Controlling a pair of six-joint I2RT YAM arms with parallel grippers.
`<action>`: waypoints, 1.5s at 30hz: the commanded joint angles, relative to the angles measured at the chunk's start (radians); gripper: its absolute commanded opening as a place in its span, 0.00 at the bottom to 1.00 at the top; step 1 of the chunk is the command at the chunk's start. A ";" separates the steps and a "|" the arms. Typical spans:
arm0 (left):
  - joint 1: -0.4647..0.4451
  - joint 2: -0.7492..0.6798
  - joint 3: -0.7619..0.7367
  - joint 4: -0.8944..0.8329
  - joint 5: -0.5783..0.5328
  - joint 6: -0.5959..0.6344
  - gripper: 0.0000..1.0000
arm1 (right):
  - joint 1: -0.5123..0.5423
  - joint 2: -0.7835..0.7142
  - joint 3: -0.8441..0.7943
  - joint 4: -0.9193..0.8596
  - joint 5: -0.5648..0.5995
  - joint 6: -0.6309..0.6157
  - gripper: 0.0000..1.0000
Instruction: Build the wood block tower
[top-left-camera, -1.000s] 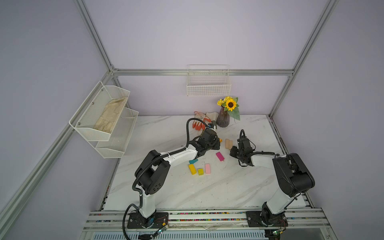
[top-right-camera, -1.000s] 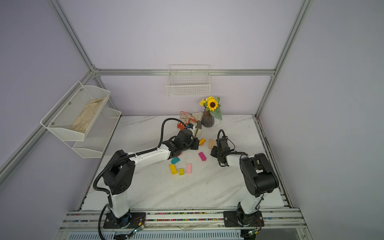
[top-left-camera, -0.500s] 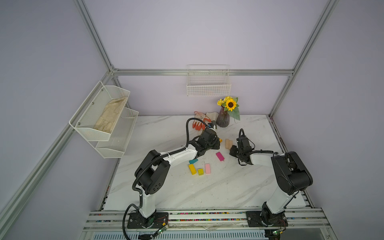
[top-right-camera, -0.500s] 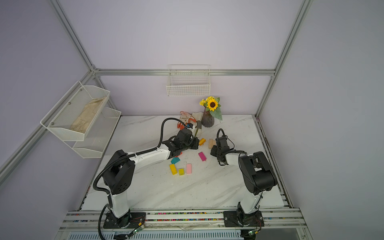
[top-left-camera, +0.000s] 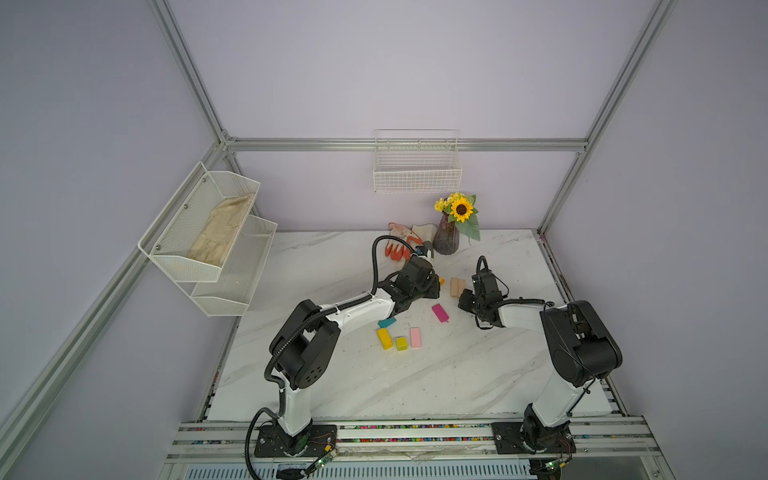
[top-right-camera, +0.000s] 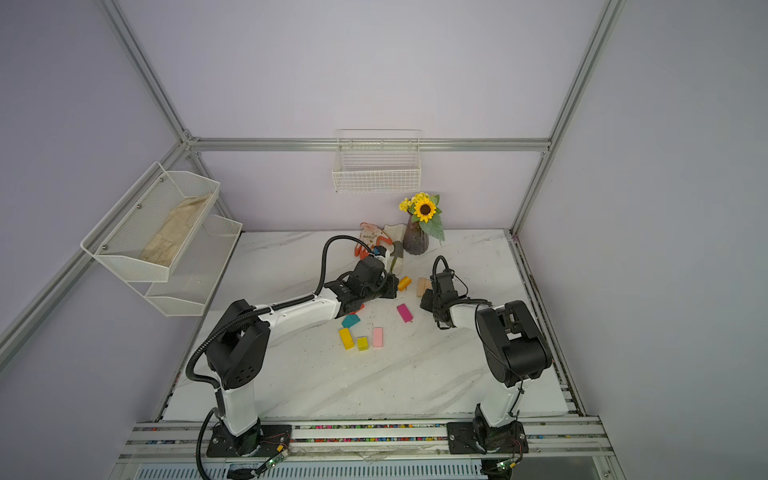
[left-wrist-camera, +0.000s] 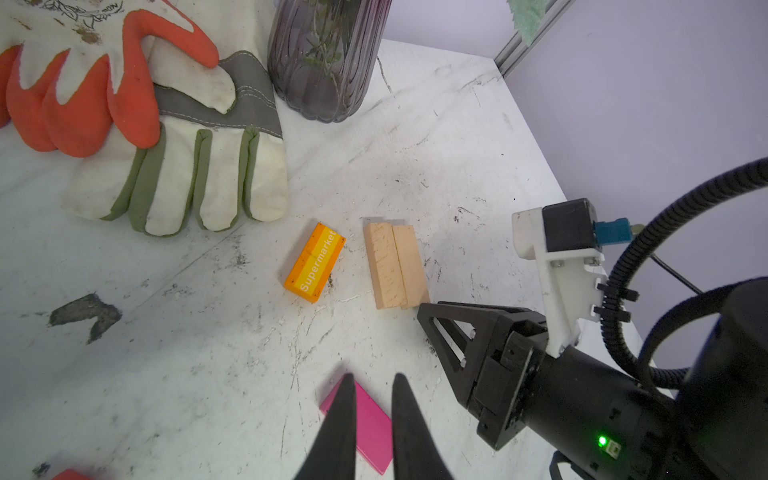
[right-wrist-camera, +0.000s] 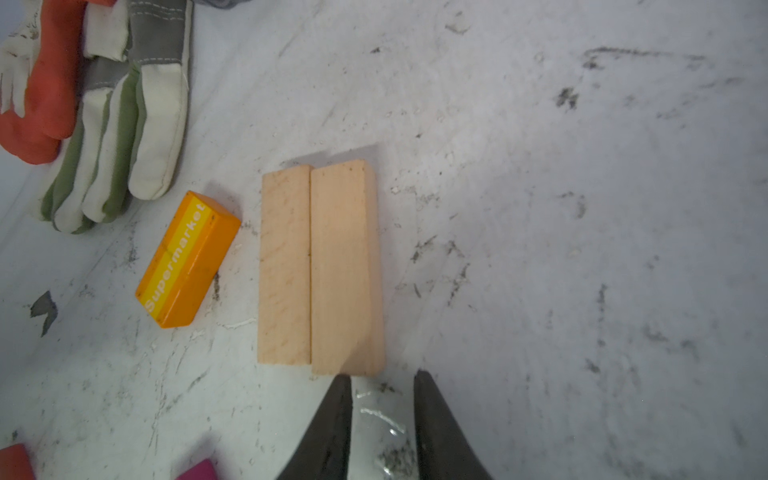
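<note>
Nothing stacked yet: wood blocks lie flat, scattered on table. Left end effector slightly open, empty, near magenta block. Right end effector slightly spread, empty, just beside touching tan bars. We risk shoving both bars: gap looks narrow.

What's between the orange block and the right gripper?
Two tan blocks, lying side by side, sit between the orange block and the right gripper; the right wrist view shows it.

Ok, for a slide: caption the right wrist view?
Open right hand near two tan blocks lying side by side; orange block nearby.
</note>
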 joint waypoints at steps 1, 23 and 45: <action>0.009 -0.026 -0.034 0.036 0.006 0.018 0.17 | 0.005 0.015 0.018 -0.024 0.018 -0.009 0.29; 0.011 -0.034 -0.043 0.044 0.014 0.013 0.17 | 0.004 0.029 0.032 -0.029 0.027 -0.008 0.29; 0.014 -0.331 -0.236 -0.020 -0.106 0.073 0.16 | 0.036 -0.270 -0.100 0.007 0.017 -0.009 0.42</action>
